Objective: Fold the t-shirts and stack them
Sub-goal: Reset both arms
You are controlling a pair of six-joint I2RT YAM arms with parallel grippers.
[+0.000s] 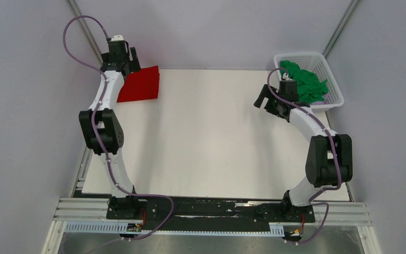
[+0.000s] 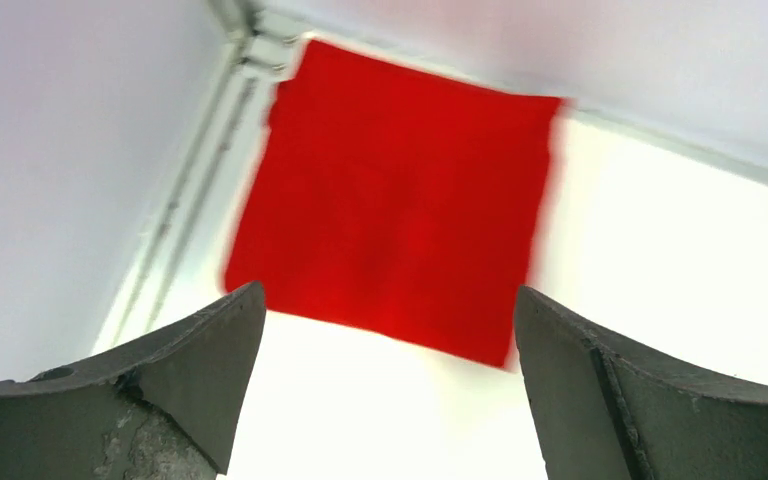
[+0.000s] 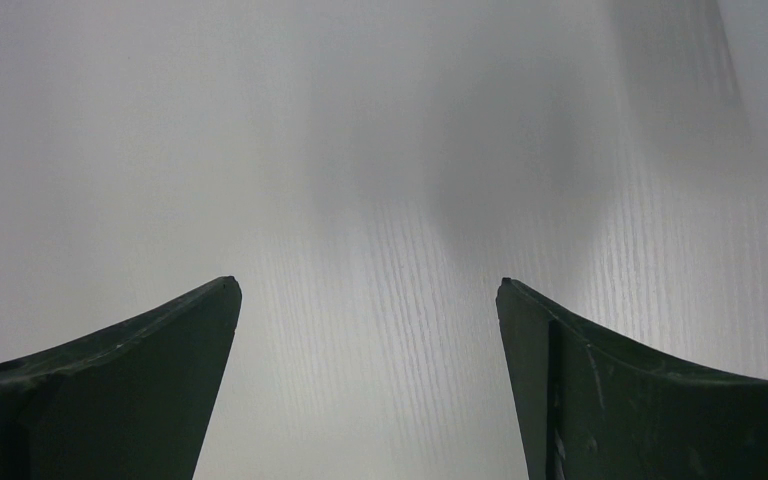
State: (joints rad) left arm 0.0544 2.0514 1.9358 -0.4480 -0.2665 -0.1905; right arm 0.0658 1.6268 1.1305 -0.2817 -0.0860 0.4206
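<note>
We judge next move: fetch green tee. It lies crumpled in basket, just beside right claw on its outer side, outside its wrist view; no clear long axis. Right claw gapes empty over bare table. Right arm nearer; basket wall in way. Left claw spread wide, empty; red tee folded flat just ahead of it.

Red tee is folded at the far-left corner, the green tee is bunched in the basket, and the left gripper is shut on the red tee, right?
No: the left gripper is open and holds nothing. The left wrist view shows its fingers spread, the folded red tee lying beyond them. The green tee is bunched in the basket.
</note>
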